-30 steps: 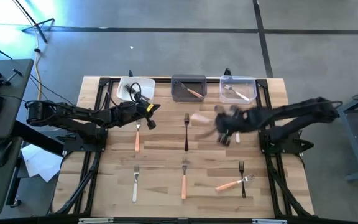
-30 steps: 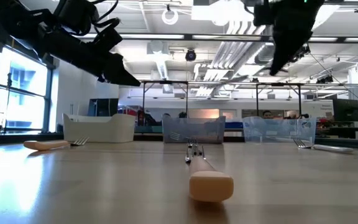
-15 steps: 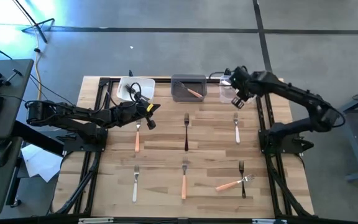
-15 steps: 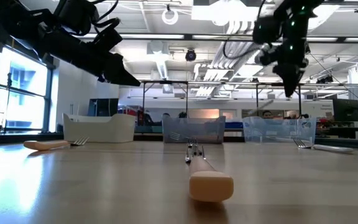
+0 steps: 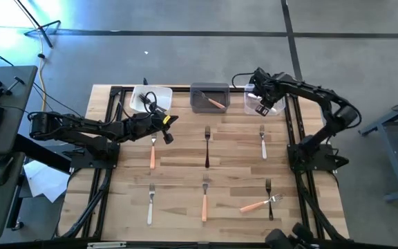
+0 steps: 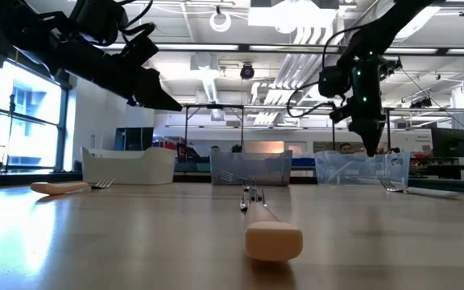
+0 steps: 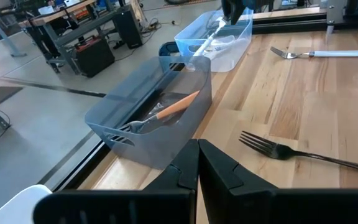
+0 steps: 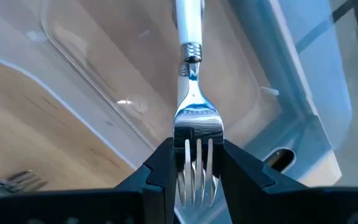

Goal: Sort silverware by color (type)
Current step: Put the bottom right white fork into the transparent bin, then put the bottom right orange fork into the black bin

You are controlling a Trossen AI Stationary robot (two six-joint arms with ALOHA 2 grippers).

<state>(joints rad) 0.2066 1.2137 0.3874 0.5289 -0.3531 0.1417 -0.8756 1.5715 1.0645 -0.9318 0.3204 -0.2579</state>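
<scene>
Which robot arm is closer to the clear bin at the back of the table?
The right. Its end effector hangs over the clear bin, gripping a white fork. The left end effector waits far off, near the white bin.

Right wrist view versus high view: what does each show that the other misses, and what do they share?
Only the right wrist view shows the right gripper clamped on the silver tines of a white-handled fork.

Only the high view shows the left gripper waiting shut beside the white bin, the grey bin, and seven forks lying on the wooden table.

Both show the clear plastic bin under the right gripper.
</scene>
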